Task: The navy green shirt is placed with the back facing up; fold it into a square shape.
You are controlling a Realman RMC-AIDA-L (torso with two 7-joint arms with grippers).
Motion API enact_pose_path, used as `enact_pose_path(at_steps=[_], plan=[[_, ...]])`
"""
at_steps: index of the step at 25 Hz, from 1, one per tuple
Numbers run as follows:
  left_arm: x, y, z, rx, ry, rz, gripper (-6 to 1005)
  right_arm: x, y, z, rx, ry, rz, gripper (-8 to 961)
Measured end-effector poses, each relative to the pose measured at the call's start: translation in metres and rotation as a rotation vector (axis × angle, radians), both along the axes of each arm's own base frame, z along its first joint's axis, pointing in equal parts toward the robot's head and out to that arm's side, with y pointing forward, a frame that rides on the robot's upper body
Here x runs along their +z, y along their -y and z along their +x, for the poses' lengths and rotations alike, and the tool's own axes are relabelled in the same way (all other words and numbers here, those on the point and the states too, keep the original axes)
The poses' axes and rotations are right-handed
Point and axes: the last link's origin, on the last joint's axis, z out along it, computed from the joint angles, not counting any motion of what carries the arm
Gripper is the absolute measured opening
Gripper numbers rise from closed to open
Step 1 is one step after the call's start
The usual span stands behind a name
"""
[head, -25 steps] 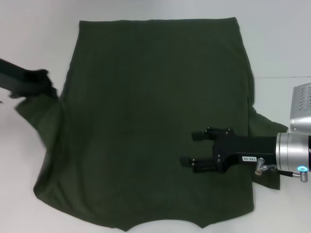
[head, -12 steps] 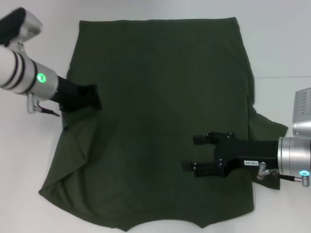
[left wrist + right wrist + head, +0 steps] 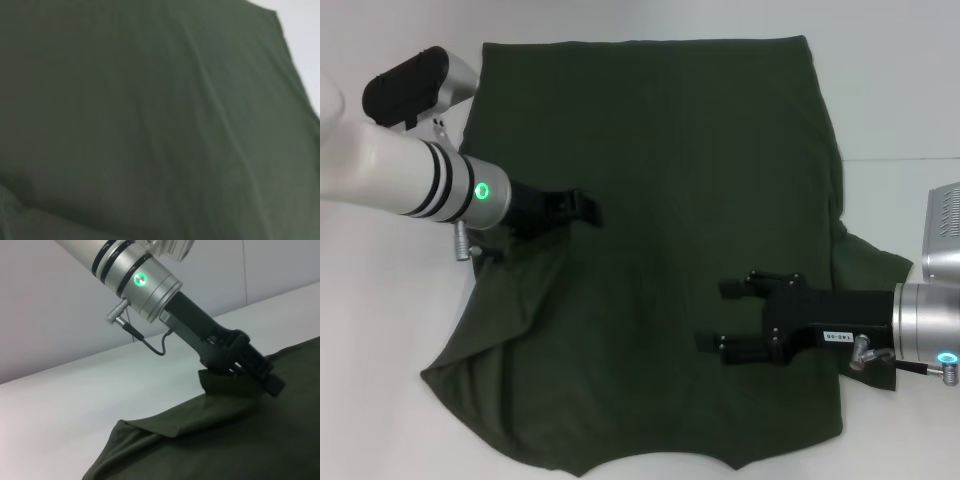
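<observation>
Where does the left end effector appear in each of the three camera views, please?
Head view: the left end effector is left of centre, over the navy green shirt, pinching a lifted fold.
Left wrist view: not in it; shirt fabric fills most of the picture.
Right wrist view: it shows right of centre, gripping the raised fold.
Shared landmark: the arm's green light.

the only writing is a small white label (image 3: 830, 337) with dark characters on the black body of the right gripper (image 3: 725, 315), at about 4 o'clock in the head view; the characters are too small to read. the navy green shirt (image 3: 660, 200) is plain, with no print. the left gripper (image 3: 588, 210) carries no legible marks.
</observation>
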Motion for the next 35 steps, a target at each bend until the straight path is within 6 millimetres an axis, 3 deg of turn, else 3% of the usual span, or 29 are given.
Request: enact_pose_path(at_steps=[6,16,21,27,35], plan=[[0.003,-0.004,0.004,-0.023,-0.002,0.015,643,0.0,-0.001,-0.002,-0.001,-0.001,-0.001,925],[0.035,-0.008,-0.009,0.016,-0.099,-0.026,831,0.0,-0.001,-0.001,-0.008,-0.003,-0.001,925],[0.03,-0.004,-0.004,0.015,-0.061,-0.055,824,0.0,0.0,0.0,-0.011,-0.004,0.001,924],[0.025,0.0,-0.014,-0.009,-0.091,-0.046,824,0.001,0.0,0.001,-0.012,0.0,0.003,925],[0.035,0.009,-0.027,0.007,-0.088,-0.075,823,0.001,-0.004,0.002,-0.022,0.011,0.014,925]])
